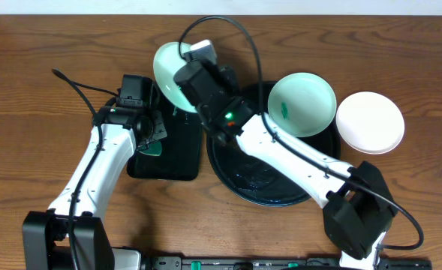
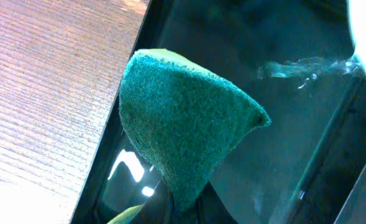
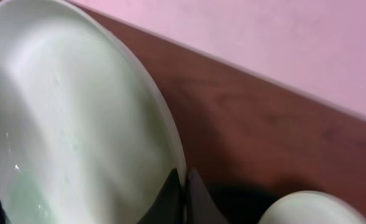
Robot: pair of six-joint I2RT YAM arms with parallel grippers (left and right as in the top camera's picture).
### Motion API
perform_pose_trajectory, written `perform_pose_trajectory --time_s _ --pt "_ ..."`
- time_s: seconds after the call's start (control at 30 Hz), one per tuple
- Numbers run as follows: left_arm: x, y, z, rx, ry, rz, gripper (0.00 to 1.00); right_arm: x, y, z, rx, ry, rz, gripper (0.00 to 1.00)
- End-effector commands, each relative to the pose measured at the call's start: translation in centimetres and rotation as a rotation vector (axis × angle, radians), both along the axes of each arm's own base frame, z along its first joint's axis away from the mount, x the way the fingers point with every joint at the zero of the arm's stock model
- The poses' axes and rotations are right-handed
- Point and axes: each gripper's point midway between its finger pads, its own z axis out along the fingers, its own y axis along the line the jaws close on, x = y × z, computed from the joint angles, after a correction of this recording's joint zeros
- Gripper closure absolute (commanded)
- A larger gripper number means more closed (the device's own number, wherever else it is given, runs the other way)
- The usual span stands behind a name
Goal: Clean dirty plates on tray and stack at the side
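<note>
My right gripper [image 1: 180, 88] is shut on the rim of a pale mint plate [image 1: 166, 66] and holds it tilted above the table, behind the rectangular tray. In the right wrist view the fingertips [image 3: 184, 190] pinch that plate's edge [image 3: 77, 124]. A second mint plate [image 1: 302, 103] with a small teal smear rests on the far rim of the round black tray [image 1: 269, 184]. A white plate [image 1: 369, 122] lies on the table to the right of the tray. My left gripper [image 1: 153, 142] is shut on a green sponge [image 2: 183, 137] over the rectangular tray.
The smaller rectangular black tray [image 1: 168, 154] lies left of the round one, and its wet surface [image 2: 282, 124] shows a pale teal streak. The right arm reaches diagonally across the round tray. Bare wooden table [image 1: 40, 90] extends to the left.
</note>
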Motion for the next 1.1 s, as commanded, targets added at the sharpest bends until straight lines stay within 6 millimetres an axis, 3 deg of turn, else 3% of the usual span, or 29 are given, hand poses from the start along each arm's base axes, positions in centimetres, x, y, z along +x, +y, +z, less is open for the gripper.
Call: perform_pose_trajectory --time_s 0.0,0.1,0.3,0.5,1.07 --pt "-0.1 0.1 0.2 -0.001 -0.005 0.007 0.92 0.0 -0.1 3.5 -0.213 -0.160 -0.023 0.99" --pt "-0.1 0.1 0.2 -0.001 -0.005 0.007 0.92 -0.5 1.3 5.7 -0.315 -0.248 0.014 0.99" --pt "-0.1 0.1 0.2 -0.001 -0.005 0.007 0.92 -1.7 3.9 8.1 -0.392 -0.345 0.093 0.99" --pt "-0.1 0.1 0.2 0.000 -0.005 0.007 0.92 -2.5 4.9 10.0 -0.409 -0.411 0.090 0.99" --pt "-0.1 0.1 0.2 0.000 -0.005 0.007 0.92 -3.0 5.5 10.7 -0.423 -0.438 0.099 0.99"
